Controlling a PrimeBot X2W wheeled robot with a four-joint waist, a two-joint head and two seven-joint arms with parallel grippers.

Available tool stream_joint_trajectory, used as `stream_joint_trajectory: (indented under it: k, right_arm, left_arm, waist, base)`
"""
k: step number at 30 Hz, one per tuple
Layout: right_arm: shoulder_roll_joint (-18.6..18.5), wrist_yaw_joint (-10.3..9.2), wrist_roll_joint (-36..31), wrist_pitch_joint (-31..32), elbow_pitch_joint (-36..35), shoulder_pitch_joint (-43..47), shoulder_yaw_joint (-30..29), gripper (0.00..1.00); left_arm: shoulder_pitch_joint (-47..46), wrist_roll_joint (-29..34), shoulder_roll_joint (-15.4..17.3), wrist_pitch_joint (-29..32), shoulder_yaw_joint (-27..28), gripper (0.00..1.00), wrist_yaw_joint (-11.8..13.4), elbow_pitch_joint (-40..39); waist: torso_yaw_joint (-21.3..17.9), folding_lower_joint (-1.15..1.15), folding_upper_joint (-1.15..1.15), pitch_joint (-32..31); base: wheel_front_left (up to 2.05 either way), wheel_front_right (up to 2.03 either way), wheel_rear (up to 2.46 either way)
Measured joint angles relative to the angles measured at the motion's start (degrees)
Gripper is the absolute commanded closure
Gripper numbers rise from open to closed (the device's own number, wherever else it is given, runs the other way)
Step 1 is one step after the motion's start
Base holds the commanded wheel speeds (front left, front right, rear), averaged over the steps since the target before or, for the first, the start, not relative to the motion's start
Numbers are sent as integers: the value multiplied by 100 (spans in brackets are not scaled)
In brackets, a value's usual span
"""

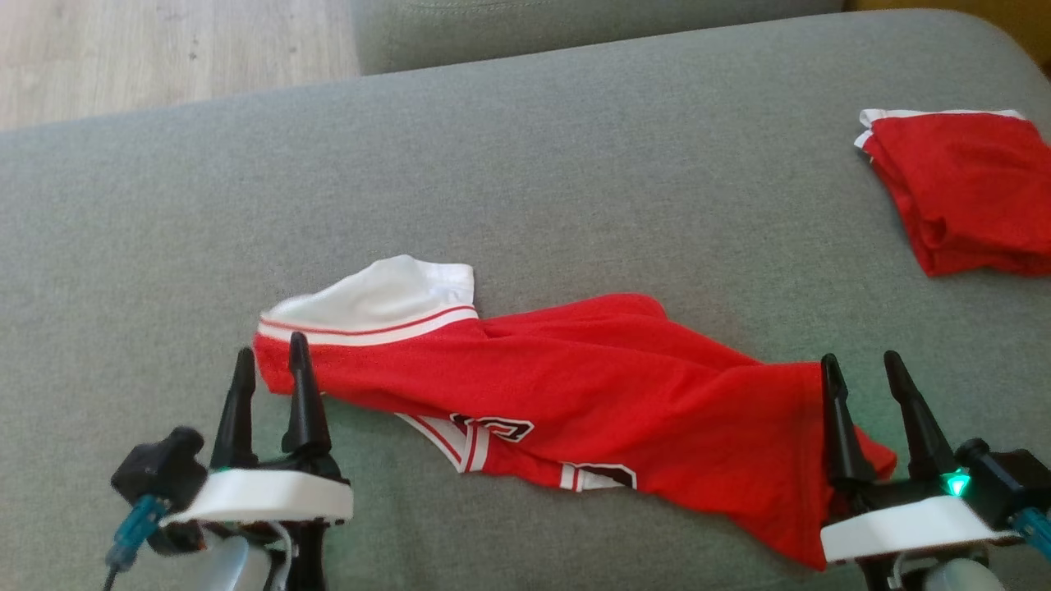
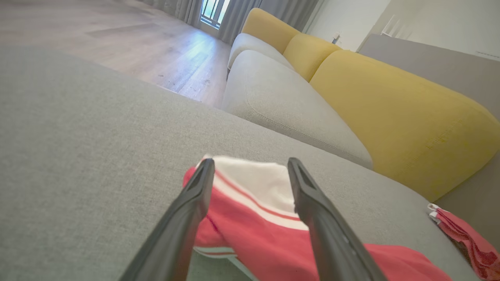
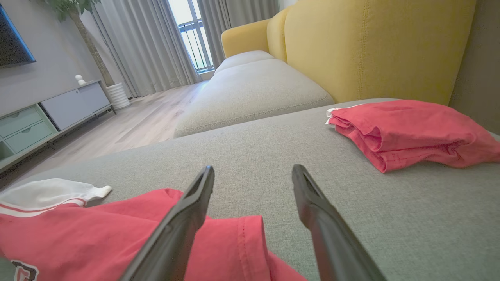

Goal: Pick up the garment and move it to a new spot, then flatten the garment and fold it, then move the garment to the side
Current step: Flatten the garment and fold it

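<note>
The garment (image 1: 575,386) is a red jersey with a white band and dark lettering, lying crumpled and stretched across the grey cushion (image 1: 525,180). My left gripper (image 1: 271,355) stands open at its white-banded left end, the fingers straddling the cloth (image 2: 250,203) without pinching it. My right gripper (image 1: 862,363) is open at the jersey's right hem, its left finger over the red edge (image 3: 234,242) and its right finger over bare cushion.
A second red garment (image 1: 956,189) lies folded at the cushion's far right, also in the right wrist view (image 3: 410,128). Yellow sofa backs (image 2: 390,113) rise behind. Wooden floor (image 1: 123,49) lies beyond the cushion's far edge.
</note>
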Motion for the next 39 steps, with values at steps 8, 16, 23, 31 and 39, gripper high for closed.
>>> stream_joint_trajectory:
  k: [8, 16, 23, 31, 39]
  right_arm:
    - [-34, 0, 0, 0, -1, -96, 42, 0]
    - [-69, 0, 0, 0, -1, -415, 236, 0]
    - [-74, 0, 0, 0, -3, -466, 175, 0]
    - [-43, 0, 0, 0, -9, -467, 145, 0]
    - [-38, 0, 0, 0, -13, -520, 144, 0]
  left_arm:
    - [-764, 1502, 257, 4, -108, 0, 103, -85]
    - [-2581, 1911, 549, 1102, -520, 0, -244, 1396]
    - [-2680, 1897, 664, 1845, -859, 0, -750, 2537]
    - [-2501, 1857, 587, 1695, -1187, 0, -1018, 2401]
    - [-2177, 2121, 583, 1816, -1532, 0, -849, 1862]
  waist:
    - [68, 0, 0, 242]
    - [-16, 1, 0, 556]
    - [-185, 0, 0, 748]
    - [-138, 0, 0, 863]
    - [-28, -1, 0, 882]
  base:
    - [0, 0, 0]
    - [0, 0, 0]
    - [0, 0, 0]
    - [0, 0, 0]
    - [0, 0, 0]
